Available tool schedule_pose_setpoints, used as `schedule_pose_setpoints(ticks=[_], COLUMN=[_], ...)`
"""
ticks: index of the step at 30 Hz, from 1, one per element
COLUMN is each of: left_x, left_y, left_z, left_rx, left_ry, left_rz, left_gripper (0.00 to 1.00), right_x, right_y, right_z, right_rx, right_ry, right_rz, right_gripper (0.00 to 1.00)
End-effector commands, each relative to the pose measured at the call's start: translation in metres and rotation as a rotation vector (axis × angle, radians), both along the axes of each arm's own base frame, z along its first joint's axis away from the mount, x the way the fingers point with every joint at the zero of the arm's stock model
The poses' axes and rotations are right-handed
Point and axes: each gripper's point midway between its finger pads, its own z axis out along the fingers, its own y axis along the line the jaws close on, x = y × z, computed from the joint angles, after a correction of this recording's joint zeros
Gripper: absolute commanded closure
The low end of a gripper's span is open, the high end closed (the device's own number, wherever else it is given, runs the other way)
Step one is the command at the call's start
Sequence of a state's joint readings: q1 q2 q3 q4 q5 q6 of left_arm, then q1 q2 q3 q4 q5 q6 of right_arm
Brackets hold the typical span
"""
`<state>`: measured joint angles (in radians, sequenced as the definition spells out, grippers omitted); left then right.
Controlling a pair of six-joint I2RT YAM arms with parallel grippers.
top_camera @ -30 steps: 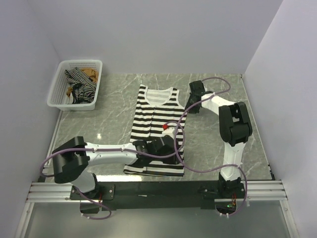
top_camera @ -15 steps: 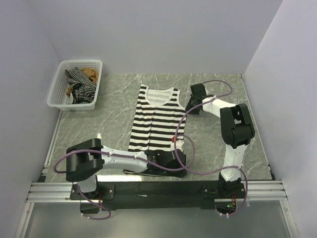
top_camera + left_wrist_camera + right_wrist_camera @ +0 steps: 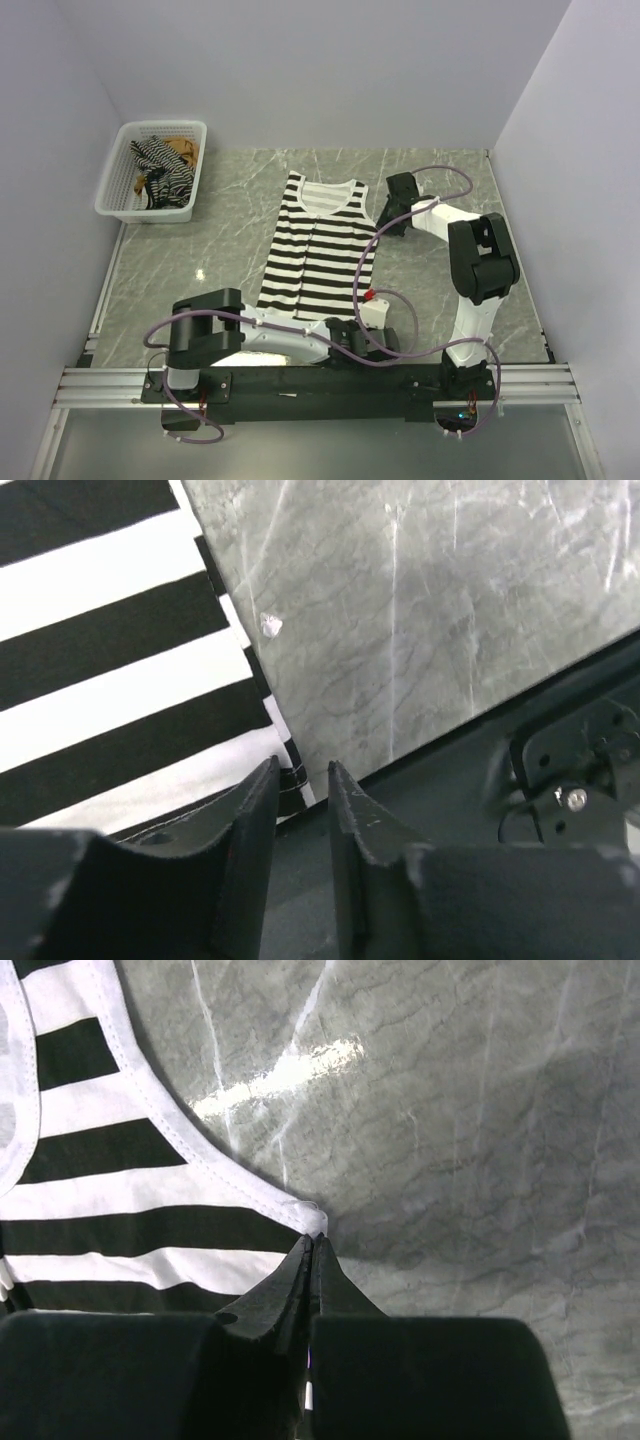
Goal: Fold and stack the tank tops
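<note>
**Striped tank top laid flat, a gripper at two of its edges**

Top view: black-and-white striped tank top (image 3: 318, 245) spread on marble table (image 3: 440, 200). Dark striped top (image 3: 158, 165) and tan top (image 3: 183, 147) bunched in white basket (image 3: 146, 212).

Left wrist: left gripper (image 3: 300, 775) at the hem corner, jaws narrowly parted.

Right wrist: right gripper (image 3: 312, 1245) pinched closed on the armhole edge.

Top camera overlooks the table (image 3: 230, 230) from behind; both wrist cameras sit close over the striped tank top (image 3: 318, 250).
</note>
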<state>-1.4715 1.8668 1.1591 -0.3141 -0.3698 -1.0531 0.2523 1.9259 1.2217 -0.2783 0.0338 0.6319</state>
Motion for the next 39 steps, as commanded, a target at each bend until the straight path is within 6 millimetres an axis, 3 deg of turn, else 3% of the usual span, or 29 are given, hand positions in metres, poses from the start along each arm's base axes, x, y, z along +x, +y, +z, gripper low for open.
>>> schedule_pose_setpoints(ticks=[1,4,10,15,16,17,19,21,22,23,25,29,31,35,39], left_x=[0.007,0.005,0.001,-0.004,-0.005,-0.006,-0.005,-0.003,0.001,0.003,0.008,0.018,0.024,0.028,0.030], left_y=[0.011,0.011,0.004,0.002,0.005,0.003,0.011,0.012,0.020,0.021,0.032,0.054,0.071,0.098,0.124], left_z=[-0.002,-0.004,0.016,0.049,0.046,0.061,0.061,0.073,0.067,0.074,0.067,0.071,0.063,0.064,0.058], left_rx=[0.106,0.141,0.108,-0.051,-0.081,-0.141,-0.170,-0.232,-0.229,-0.268,-0.278,-0.324,-0.306,-0.333,-0.318], left_ry=[-0.095,-0.122,-0.154,-0.136,-0.128,-0.125,-0.116,-0.108,-0.100,-0.091,-0.065,-0.039,-0.034,-0.023,-0.011], left_rz=[0.058,0.063,0.053,0.029,0.035,0.033,0.042,0.054,0.077,0.089,0.118,0.193,0.250,0.325,0.393], left_gripper=[0.70,0.77,0.99,0.99,0.99,0.99,0.99,0.99,0.99,0.99,0.99,0.99,0.99,1.00,0.99], right_x=[-0.003,-0.004,-0.004,-0.005,-0.007,-0.006,-0.007,-0.008,-0.009,-0.009,-0.009,-0.002,-0.002,0.011,0.018], right_y=[-0.005,-0.006,-0.014,-0.029,-0.031,-0.034,-0.037,-0.040,-0.040,-0.039,-0.038,-0.028,-0.020,0.000,0.019], right_z=[0.020,0.024,0.033,0.045,0.047,0.050,0.053,0.055,0.056,0.058,0.061,0.069,0.065,0.073,0.068], right_rx=[-0.009,-0.011,-0.034,-0.116,-0.131,-0.145,-0.165,-0.174,-0.174,-0.174,-0.177,-0.176,-0.184,-0.183,-0.177], right_ry=[-0.030,-0.037,-0.048,-0.059,-0.056,-0.058,-0.063,-0.067,-0.066,-0.071,-0.075,-0.093,-0.076,-0.093,-0.086], right_rz=[-0.009,-0.012,-0.024,-0.038,-0.039,-0.039,-0.045,-0.047,-0.045,-0.044,-0.045,-0.032,-0.018,-0.002,0.016], right_gripper=[1.00,1.00,1.00,1.00,1.00,1.00,1.00,1.00,1.00,1.00,1.00,1.00,1.00,1.00,1.00])
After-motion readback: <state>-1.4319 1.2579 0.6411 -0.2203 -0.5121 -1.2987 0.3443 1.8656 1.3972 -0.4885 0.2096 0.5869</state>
